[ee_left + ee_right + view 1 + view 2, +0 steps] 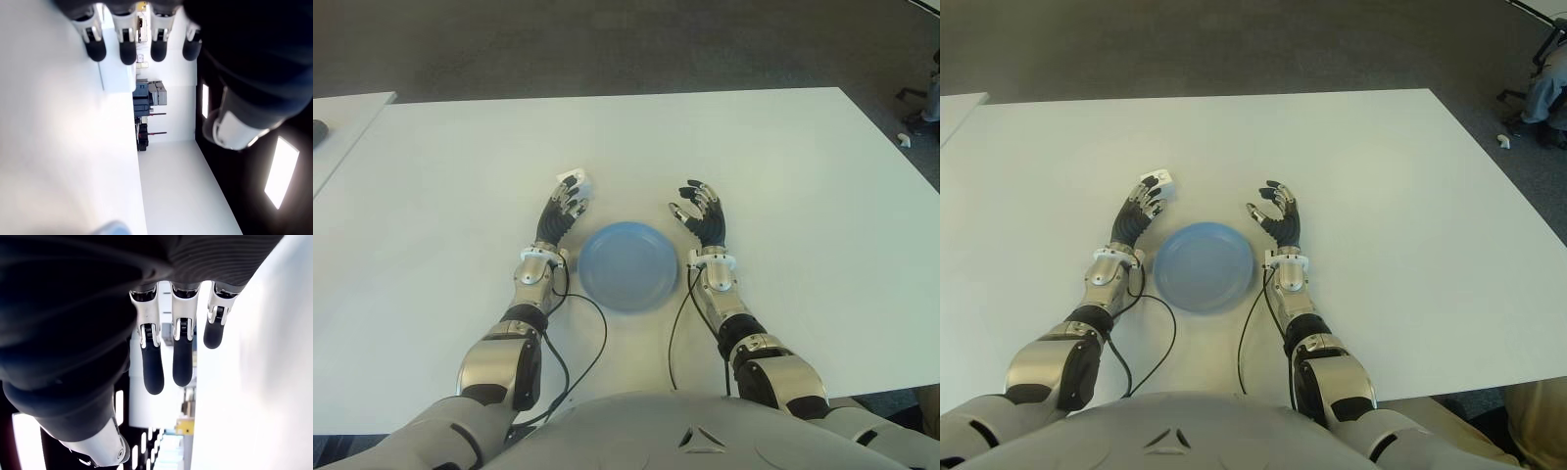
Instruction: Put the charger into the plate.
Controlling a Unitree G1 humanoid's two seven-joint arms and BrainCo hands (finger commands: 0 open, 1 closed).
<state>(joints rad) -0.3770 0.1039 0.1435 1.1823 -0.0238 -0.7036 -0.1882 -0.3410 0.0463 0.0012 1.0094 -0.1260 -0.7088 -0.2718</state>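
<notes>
A blue plate [628, 265] sits on the white table [783, 176] between the two hands. The left hand [564, 211] lies at about ten o'clock from the plate, fingers stretched and only loosely curved — its fingertips [128, 51] reach the small white charger [576, 179], which stands on the table at their tips, not gripped. The right hand [702, 213] shows at about two o'clock from the plate, fingers relaxed and spread — holding nothing.
</notes>
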